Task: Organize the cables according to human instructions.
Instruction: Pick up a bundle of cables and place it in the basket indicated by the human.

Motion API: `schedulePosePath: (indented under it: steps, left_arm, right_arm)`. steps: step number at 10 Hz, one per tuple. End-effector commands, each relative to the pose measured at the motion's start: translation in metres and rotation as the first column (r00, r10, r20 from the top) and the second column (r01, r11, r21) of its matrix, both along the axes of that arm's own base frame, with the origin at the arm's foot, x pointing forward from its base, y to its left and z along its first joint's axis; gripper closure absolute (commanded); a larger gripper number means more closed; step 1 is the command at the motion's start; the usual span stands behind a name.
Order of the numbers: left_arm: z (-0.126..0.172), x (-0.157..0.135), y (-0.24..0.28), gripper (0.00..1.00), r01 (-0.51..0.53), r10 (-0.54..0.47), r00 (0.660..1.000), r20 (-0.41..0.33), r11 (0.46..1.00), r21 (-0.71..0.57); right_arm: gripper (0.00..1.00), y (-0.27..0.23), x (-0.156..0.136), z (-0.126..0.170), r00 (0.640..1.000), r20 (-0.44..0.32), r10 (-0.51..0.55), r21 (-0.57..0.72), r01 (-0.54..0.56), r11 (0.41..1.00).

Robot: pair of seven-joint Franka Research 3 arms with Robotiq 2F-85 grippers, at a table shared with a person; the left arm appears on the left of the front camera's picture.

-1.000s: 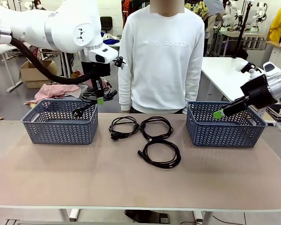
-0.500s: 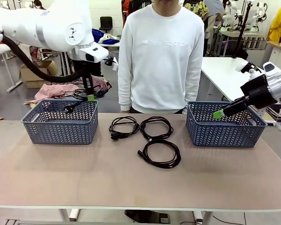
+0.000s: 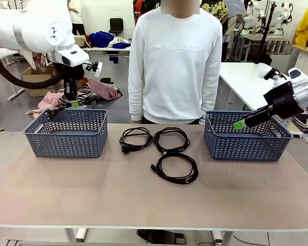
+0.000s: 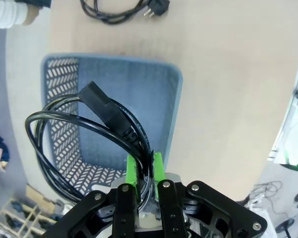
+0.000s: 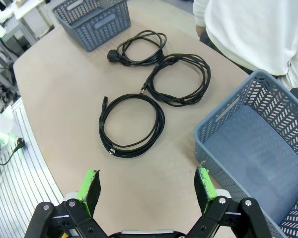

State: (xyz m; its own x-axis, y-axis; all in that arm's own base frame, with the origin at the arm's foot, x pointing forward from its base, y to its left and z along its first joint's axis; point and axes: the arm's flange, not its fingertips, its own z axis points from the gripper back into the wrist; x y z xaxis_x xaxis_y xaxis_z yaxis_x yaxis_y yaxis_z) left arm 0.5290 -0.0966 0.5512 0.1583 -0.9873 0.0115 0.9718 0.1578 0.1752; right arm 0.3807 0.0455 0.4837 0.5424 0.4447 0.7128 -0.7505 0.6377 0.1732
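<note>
Left gripper [image 4: 144, 166]: clamped on thin black cable coil [image 4: 120, 124] above lattice-walled grey basket [image 4: 59, 79].
Right gripper [image 5: 146, 182]: green pads spread wide, empty.
Cut off: the coil's lower edge, behind the fingers.

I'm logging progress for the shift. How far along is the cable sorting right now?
Done: nothing yet; the left basket and right basket look empty. In hand: the left tool is shut on one coiled cable, held above the left basket. Left: three coils lie on the table; the right tool hangs open.

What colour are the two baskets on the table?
Both the left basket and right basket are blue-grey, clearest in the front view.
</note>
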Motion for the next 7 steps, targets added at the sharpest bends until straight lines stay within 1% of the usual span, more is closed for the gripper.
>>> schedulePosePath:
  steps: [1, 4, 7]
  left_arm:
    - [-0.012, 0.006, 0.014, 0.85, -0.004, 0.003, 1.000, 0.018, 0.999, 0.034]
    - [-0.036, 0.016, 0.024, 0.85, -0.043, 0.042, 0.999, 0.022, 0.999, 0.023]
    - [-0.055, 0.026, 0.027, 0.85, -0.056, 0.055, 0.998, 0.019, 0.998, 0.008]
  right_arm:
    - [0.00, -0.001, 0.004, 0.000, 1.000, 0.019, 0.021, 0.014, -0.021, 1.000]
    - [0.00, -0.001, 0.004, 0.000, 1.000, 0.019, 0.021, 0.014, -0.021, 1.000]
    - [0.00, -0.001, 0.004, 0.000, 1.000, 0.019, 0.021, 0.014, -0.021, 1.000]
